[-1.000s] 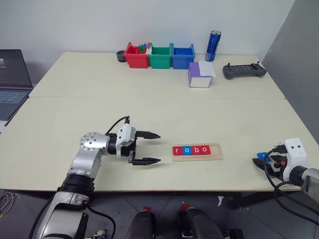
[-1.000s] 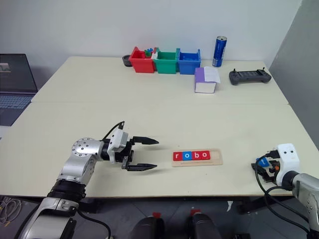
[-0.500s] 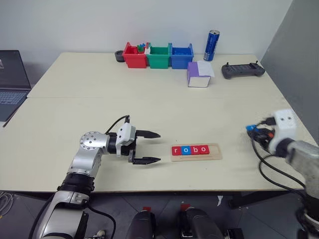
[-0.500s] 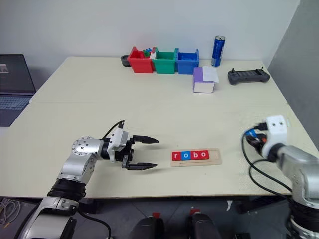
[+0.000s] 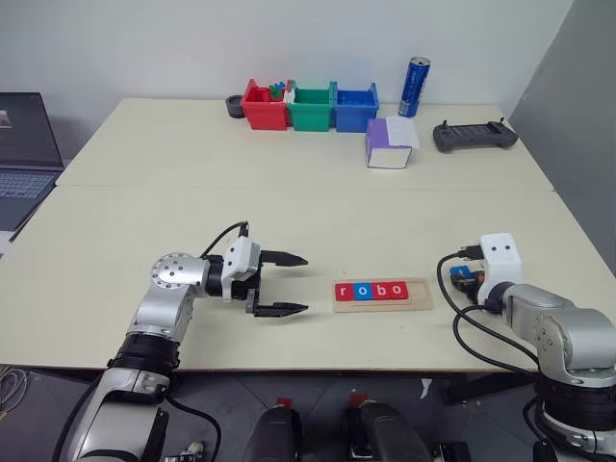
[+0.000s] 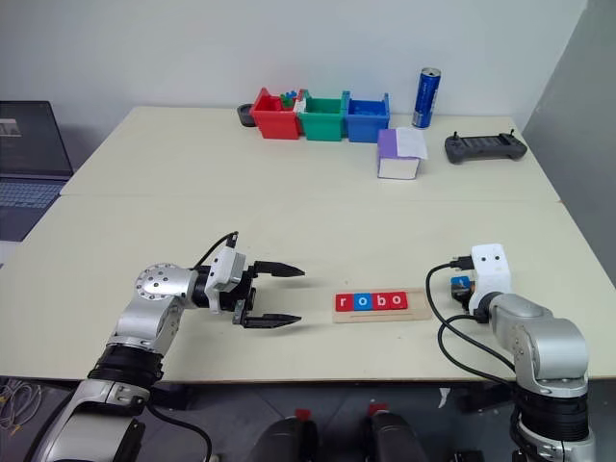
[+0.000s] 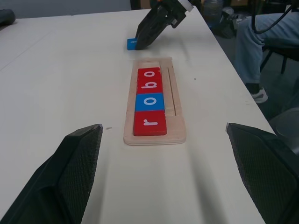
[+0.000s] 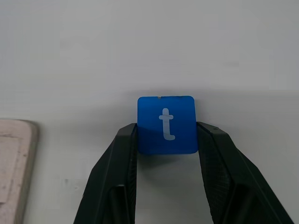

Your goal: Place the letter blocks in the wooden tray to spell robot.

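- My right gripper (image 8: 166, 140) is clamped on the blue t block (image 8: 166, 125), one black finger on each side edge, the letter facing up and upright toward me.
- That block hangs over the table (image 5: 289, 212) near its front edge, just off the right end of the wooden tray (image 5: 381, 293); whether it touches the surface I cannot tell.
- The tray lies near the front edge, roughly midway along it, with four blocks seated touching in a row: red r (image 7: 149, 123), blue o (image 7: 149, 102), red b (image 7: 150, 87), red o (image 7: 150, 74).
- The free stretch of groove after the last o, at the tray's right end, looks to me like the slot for the t.
- My left gripper (image 5: 285, 284) hovers low, just off the tray's left end, fingers spread wide and holding nothing.
- Risk: my fingers flank the block, so lowering it tight against the o could knock that tile or catch the groove's lip.
- Risk: coming in tilted, the t could ride up on the rim and sit crooked.
- Risk: a sideways push could slide the unheld tray toward my left gripper.
- Risk: any wrist roll would leave the t askew to the others.
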`<state>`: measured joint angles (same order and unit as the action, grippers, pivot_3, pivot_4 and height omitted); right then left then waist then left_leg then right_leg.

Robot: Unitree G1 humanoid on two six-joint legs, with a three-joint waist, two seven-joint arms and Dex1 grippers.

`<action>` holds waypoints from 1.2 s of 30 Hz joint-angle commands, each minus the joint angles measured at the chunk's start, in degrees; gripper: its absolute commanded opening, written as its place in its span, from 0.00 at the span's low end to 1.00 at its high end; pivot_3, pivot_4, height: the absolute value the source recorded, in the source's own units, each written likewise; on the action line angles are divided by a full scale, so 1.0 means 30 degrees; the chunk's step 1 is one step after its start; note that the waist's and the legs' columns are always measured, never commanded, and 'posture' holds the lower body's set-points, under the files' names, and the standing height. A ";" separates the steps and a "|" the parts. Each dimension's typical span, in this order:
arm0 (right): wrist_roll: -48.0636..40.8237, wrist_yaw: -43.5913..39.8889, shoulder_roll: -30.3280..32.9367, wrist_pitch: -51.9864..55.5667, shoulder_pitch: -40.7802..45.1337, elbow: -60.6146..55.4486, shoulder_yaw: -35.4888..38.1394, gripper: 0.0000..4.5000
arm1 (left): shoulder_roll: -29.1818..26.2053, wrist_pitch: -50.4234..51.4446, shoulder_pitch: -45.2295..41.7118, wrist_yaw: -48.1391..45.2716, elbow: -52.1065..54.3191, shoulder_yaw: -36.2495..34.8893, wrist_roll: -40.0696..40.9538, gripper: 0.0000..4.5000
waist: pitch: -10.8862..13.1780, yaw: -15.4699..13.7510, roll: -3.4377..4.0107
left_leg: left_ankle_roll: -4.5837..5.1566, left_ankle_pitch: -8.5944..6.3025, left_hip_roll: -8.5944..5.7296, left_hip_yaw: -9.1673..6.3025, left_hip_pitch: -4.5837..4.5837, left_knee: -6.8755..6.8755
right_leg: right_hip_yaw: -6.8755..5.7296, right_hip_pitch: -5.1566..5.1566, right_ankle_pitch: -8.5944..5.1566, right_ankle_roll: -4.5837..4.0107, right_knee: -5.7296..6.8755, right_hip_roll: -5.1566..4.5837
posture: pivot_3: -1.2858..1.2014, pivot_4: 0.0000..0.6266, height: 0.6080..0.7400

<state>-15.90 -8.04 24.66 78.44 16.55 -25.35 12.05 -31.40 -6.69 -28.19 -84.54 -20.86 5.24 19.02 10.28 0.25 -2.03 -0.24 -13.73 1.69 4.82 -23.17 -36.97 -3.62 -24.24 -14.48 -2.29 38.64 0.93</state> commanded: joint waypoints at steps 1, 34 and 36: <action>-0.0048 -0.0153 0.0110 0.0166 0.0452 -0.0377 0.0462 0.48 | -0.0013 -0.0321 -0.0407 -0.0110 0.0024 -0.0199 0.0121 1.00 | 0.0000 0.0004 0.0000 | 0.0000 0.0000 0.0000 0.0000 0.0003 0.0001 | 0.0000 0.0000 0.0000 0.0000 0.0003 0.0002 | 0.52 0.24 1.00; 0.5321 -2.7584 0.9078 -3.1144 1.0638 2.6054 -0.9061 0.99 | -0.1031 0.0317 0.1000 0.0962 0.2420 -0.0466 -0.0073 1.00 | 0.0024 0.0260 0.0026 | -0.0006 0.0003 -0.0004 0.0027 -0.0001 -0.0001 | 0.0019 0.0053 0.0015 0.0007 -0.0132 0.0004 | 0.52 0.24 1.00; 0.5604 -2.7121 0.8653 -3.1568 1.0805 2.6650 -0.9003 0.99 | -0.1126 0.0399 0.1190 0.1073 0.2675 -0.0502 -0.0007 1.00 | 0.0025 0.0247 0.0026 | -0.0004 0.0002 -0.0004 0.0030 0.0008 -0.0008 | 0.0023 0.0056 0.0014 0.0007 -0.0121 0.0001 | 0.52 0.24 1.00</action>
<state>0.05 -87.22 50.81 -14.30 47.56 53.52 -15.21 -34.09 -5.44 -24.72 -81.80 -15.67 5.04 17.96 10.35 1.00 -1.95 -0.24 -13.73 1.68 4.94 -23.11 -37.00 -3.51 -24.07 -14.44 -2.28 38.33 0.93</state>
